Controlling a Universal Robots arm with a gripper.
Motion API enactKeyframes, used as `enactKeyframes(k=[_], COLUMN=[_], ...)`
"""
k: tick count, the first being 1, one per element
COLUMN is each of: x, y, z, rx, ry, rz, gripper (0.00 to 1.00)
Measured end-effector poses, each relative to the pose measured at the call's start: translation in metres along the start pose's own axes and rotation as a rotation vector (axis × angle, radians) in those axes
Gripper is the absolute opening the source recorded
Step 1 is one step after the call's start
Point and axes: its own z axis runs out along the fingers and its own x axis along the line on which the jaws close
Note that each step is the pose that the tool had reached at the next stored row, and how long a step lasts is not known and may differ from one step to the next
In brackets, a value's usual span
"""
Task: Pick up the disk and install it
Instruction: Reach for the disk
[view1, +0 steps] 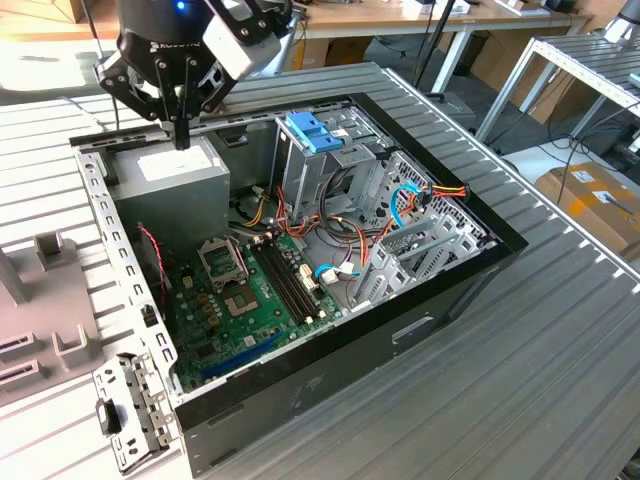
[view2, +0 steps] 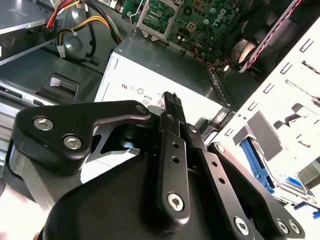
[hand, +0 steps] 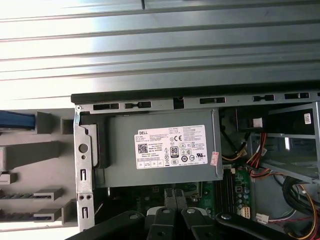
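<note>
Fingers (view1: 181, 125) clenched empty over power supply (view1: 165, 188); first wrist view shows its label (hand: 170, 147).

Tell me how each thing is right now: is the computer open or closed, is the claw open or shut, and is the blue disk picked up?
Computer case: open, side cover off, insides showing.
Gripper: shut, holding nothing, hanging over the power supply.
Disk: not picked up, resting on the gray fixture outside the case.
</note>
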Motion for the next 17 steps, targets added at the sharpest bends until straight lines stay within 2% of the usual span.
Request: enactKeyframes(k=[17], x=[0.0067], y=[-0.0005], z=[-0.0002], rx=[0.0000], ry=[-0.0001], rz=[0.000], gripper=[0.11])
